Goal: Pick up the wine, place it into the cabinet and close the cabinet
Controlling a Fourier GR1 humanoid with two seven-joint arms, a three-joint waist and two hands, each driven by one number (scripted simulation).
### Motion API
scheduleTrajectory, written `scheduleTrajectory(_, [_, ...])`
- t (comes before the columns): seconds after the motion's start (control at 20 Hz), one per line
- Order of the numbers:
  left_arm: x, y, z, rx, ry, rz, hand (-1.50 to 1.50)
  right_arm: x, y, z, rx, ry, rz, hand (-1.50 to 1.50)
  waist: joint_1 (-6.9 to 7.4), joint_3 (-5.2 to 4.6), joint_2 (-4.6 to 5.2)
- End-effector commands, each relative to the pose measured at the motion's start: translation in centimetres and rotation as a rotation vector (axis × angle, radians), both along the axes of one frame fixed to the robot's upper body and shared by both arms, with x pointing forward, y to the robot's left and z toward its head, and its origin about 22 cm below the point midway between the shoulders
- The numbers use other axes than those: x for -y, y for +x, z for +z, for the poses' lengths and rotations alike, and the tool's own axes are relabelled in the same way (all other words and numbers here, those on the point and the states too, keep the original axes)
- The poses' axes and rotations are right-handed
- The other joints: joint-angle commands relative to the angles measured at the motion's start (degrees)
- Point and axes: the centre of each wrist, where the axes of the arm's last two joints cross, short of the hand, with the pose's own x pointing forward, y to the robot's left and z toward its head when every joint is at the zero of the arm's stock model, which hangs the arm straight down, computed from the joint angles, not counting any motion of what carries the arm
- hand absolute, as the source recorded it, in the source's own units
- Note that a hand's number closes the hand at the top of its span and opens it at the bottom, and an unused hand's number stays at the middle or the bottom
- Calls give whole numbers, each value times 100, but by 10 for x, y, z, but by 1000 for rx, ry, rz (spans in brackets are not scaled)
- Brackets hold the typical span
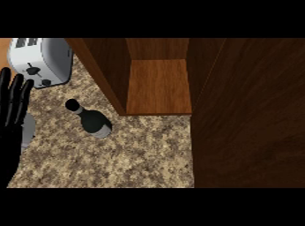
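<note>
On the counter (116,159) we saw the wine (92,119) upright beside the open cabinet (158,86); our left hand (5,110) rested with fingers straight.

The left hand (5,114) runs off the left edge, its palm and forearm mostly cut away, and it covers part of a grey thing (27,130) I cannot identify. The toaster (41,62) loses its top to the upper edge. The cabinet (158,84) is cut off above, and its door (256,114) at the right.
</note>
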Motion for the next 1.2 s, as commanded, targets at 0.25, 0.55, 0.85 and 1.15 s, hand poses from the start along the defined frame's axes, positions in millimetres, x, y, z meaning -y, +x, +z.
scheduleTrajectory(0.25, [3, 48, 2, 64, 53, 512, -150, 8, -25, 2, 32, -11, 4, -150, -155, -108, 27])
scheduleTrajectory(0.55, [50, 89, -11, -127, -347, 419, -150, -2, -40, 9, -189, 31, 289, -150, -183, -125, 34])
scheduleTrajectory(0.85, [84, 105, -7, -132, -376, 422, -150, -4, -43, 24, -212, 51, 272, -150, -7, -121, 16])
scheduleTrajectory(1.15, [100, 101, 4, -122, -375, 400, -150, 6, -58, 22, -207, 52, 280, -150, 20, -117, 5])
